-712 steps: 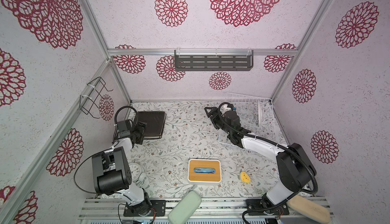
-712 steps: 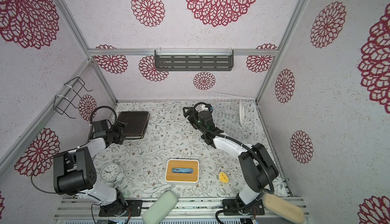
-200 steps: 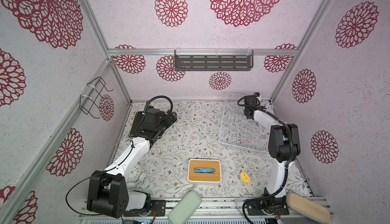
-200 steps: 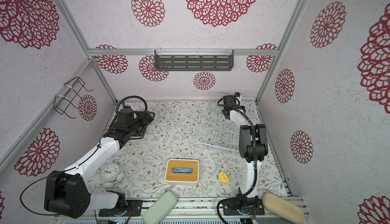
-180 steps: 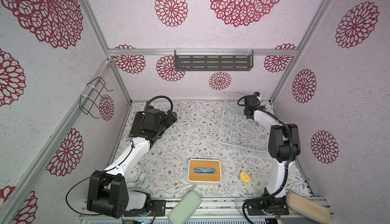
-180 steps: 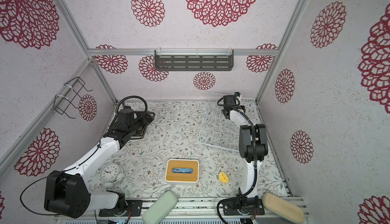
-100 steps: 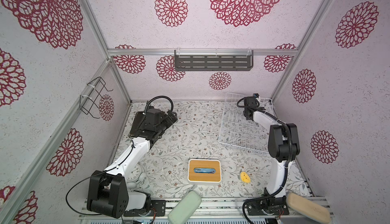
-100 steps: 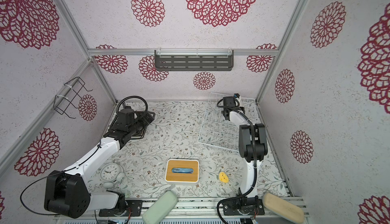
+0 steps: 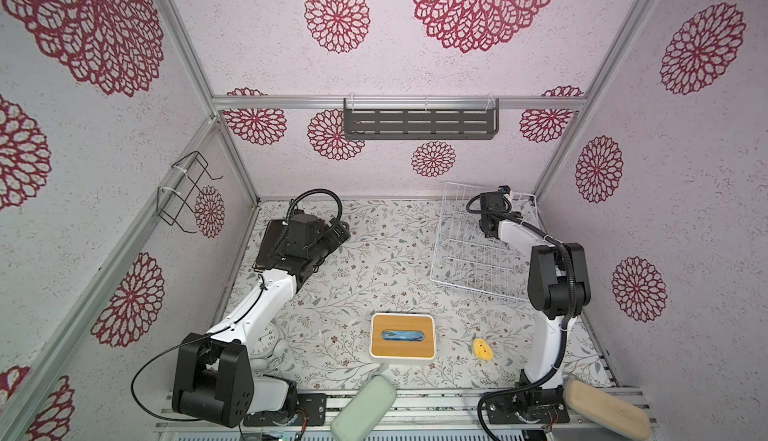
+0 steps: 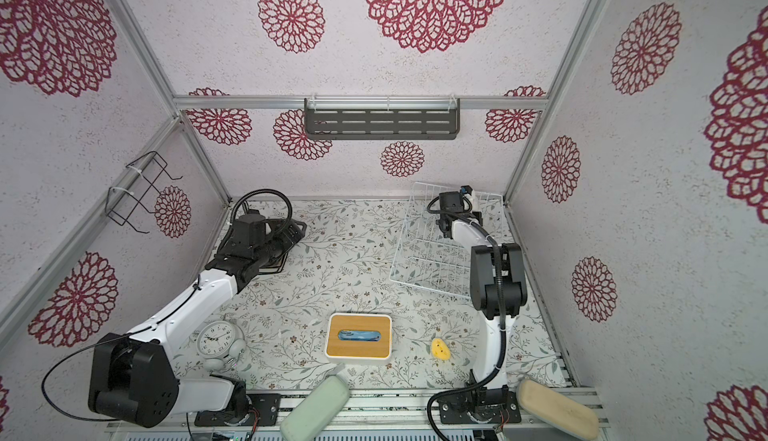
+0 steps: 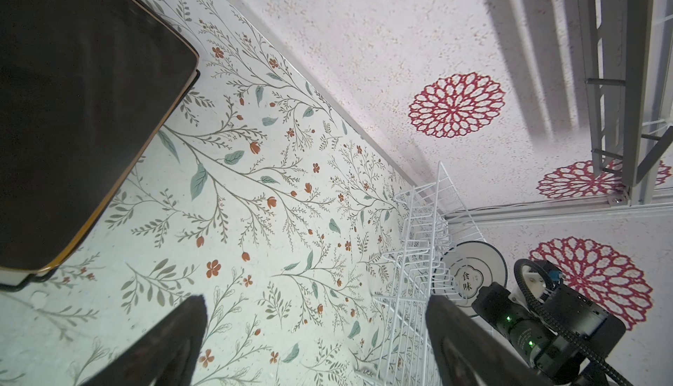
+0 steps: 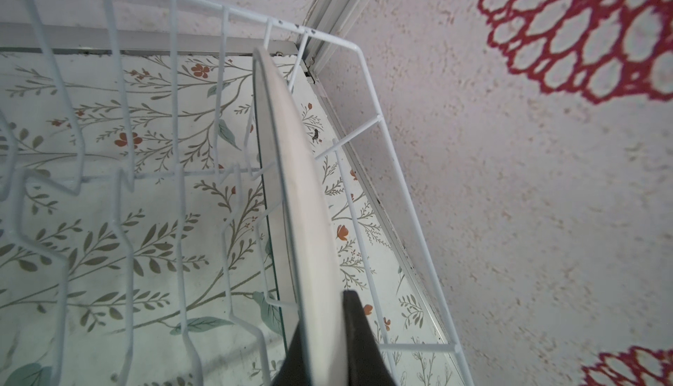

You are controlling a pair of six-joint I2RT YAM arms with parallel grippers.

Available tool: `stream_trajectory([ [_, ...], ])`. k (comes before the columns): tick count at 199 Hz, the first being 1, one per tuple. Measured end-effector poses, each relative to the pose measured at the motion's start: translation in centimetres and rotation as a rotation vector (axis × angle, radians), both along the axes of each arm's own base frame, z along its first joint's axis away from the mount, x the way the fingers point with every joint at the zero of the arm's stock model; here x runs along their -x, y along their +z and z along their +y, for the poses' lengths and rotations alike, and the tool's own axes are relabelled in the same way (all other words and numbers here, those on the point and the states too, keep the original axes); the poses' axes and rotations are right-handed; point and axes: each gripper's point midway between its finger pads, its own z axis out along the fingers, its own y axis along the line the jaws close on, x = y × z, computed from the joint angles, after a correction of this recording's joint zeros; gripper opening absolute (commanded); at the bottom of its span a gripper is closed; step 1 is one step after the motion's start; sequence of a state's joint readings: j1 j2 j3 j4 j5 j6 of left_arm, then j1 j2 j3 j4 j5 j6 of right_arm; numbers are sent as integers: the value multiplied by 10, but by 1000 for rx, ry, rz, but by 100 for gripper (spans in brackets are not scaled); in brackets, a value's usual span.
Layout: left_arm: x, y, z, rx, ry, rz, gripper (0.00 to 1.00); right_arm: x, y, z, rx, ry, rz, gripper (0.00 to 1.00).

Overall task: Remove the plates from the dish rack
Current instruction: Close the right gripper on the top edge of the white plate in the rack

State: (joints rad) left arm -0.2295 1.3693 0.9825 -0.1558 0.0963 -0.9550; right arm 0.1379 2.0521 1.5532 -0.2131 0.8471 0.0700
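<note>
The white wire dish rack (image 9: 469,260) (image 10: 428,260) stands at the far right. A round white plate (image 11: 469,275) with centre characters stands upright in its far corner. In the right wrist view that plate (image 12: 291,169) shows edge-on, and my right gripper (image 12: 324,351) is shut on its rim. The right wrist (image 9: 492,206) hangs over that corner and hides the plate in both top views. My left gripper (image 11: 317,333) (image 9: 340,233) is open and holds nothing. It hovers beside a stack of square plates (image 11: 73,111) (image 9: 266,243) with a dark one on top, at the far left.
A white box with a bamboo top (image 9: 402,337) sits front centre, with a small yellow object (image 9: 483,349) to its right. An alarm clock (image 10: 218,339) stands front left. A grey slotted shelf (image 9: 419,118) hangs on the back wall and a black wire bracket (image 9: 187,193) on the left wall.
Over the last second my right jaws closed onto the round plate's rim. Since the oldest frames the right arm reached into the rack's far corner and the left gripper lifted off the dark stack.
</note>
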Motion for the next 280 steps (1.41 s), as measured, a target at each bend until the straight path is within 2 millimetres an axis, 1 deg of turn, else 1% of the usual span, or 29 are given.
stream_trajectory([
  [44,0,0,0,-1,0,0,99,0,0,0,8,3,1,8],
  [62,0,0,0,-2,1,2,99,0,0,0,13,8,5,4],
  [74,0,-1,0,-2,1,3,99,0,1,1,16,12,5,3],
  [136,1,-1,1,-3,1,7,99,1,3,5,24,30,10,2],
  [162,1,-1,0,-3,1,7,99,3,7,6,24,34,10,2],
  [190,1,0,0,-3,1,6,99,8,19,8,32,39,11,1],
  [225,0,2,0,-2,0,4,99,13,45,9,40,45,-26,1],
  [280,1,3,0,-2,-1,5,99,18,73,14,42,58,-71,0],
])
